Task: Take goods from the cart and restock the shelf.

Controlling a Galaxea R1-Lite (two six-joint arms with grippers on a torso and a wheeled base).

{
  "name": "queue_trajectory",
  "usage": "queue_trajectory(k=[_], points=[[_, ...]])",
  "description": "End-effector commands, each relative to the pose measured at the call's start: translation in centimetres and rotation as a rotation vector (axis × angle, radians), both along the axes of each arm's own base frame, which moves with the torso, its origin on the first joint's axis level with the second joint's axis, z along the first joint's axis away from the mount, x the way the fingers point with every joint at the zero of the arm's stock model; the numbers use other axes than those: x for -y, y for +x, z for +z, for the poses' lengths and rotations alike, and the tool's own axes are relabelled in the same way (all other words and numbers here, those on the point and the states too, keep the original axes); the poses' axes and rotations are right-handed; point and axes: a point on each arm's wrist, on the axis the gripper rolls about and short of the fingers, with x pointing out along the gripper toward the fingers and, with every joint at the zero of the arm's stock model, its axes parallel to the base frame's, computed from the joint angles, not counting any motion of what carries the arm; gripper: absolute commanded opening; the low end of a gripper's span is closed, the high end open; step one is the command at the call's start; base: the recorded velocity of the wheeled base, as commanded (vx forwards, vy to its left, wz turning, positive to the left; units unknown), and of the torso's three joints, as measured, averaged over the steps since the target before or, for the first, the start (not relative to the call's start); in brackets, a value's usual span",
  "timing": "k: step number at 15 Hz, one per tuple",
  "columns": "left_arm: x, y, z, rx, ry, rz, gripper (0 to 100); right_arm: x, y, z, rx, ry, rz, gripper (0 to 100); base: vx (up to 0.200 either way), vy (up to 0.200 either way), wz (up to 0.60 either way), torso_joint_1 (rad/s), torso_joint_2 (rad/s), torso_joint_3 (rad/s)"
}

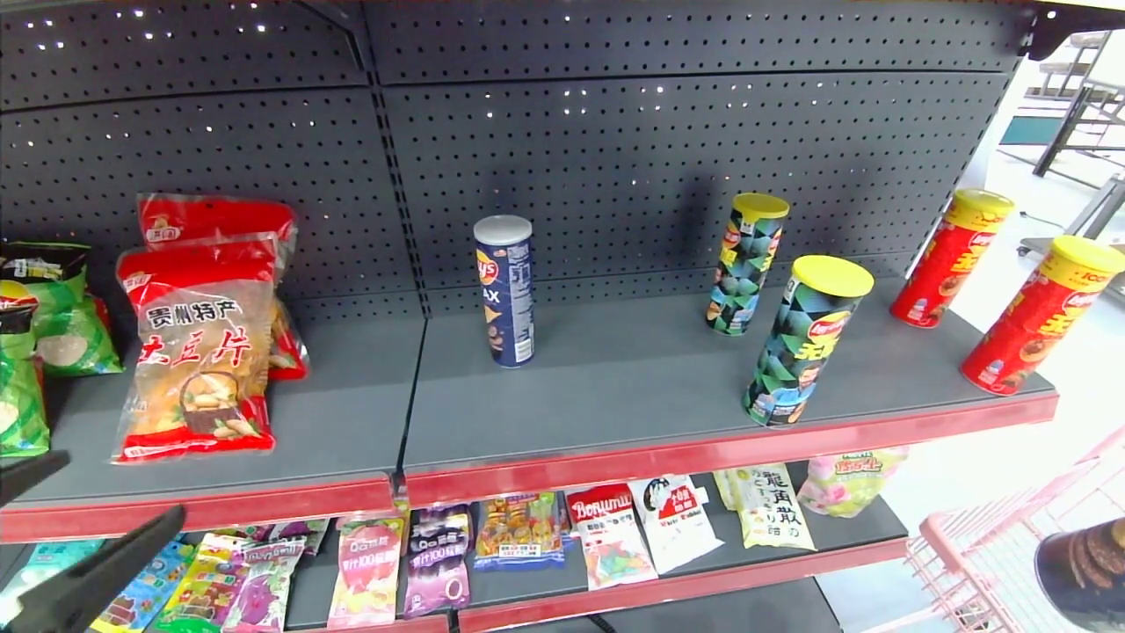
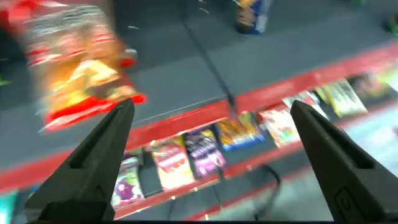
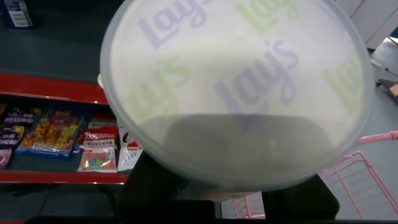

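Near pink cart, right gripper clasps chip can: likely light, stiff, slick, dentable; hold mid-body. Left gripper wide, empty.

Black can, whitish lid, pink cart.

A dark chip can with a translucent white lid hangs low, right of the grey shelf, over the pink wire cart.

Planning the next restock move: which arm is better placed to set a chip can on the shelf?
Right. The right claw holds a chip can by the pink cart; the left claw is open and empty.
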Motion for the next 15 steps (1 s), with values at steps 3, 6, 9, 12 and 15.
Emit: queue_trajectory(k=[3,6,9,12,15], points=[[4.9,18.7,1.2,-0.076,-0.009,-0.248,100,0.0,0.1,0.1,-0.007,0.03,0.001,0,0.0,0.0,0.0,0.0,0.0,0.0],[8.0,23.1,0.3,-0.089,-0.041,-0.339,100,0.0,0.2,-0.2,-0.021,0.04,0.001,0,0.0,0.0,0.0,0.0,0.0,0.0],[10.0,26.7,-0.7,-0.025,-0.046,-0.365,100,0.0,0.4,-0.2,-0.034,0.048,-0.001,0,0.0,0.0,0.0,0.0,0.0,0.0],[10.8,28.3,-1.1,-0.008,-0.045,-0.38,100,0.0,0.4,-0.2,-0.034,0.053,-0.009,0,0.0,0.0,0.0,0.0,0.0,0.0],[11.1,29.0,-1.4,0.006,-0.051,-0.415,100,0.0,0.4,-0.3,-0.038,0.052,-0.012,0,0.0,0.0,0.0,0.0,0.0,0.0]])
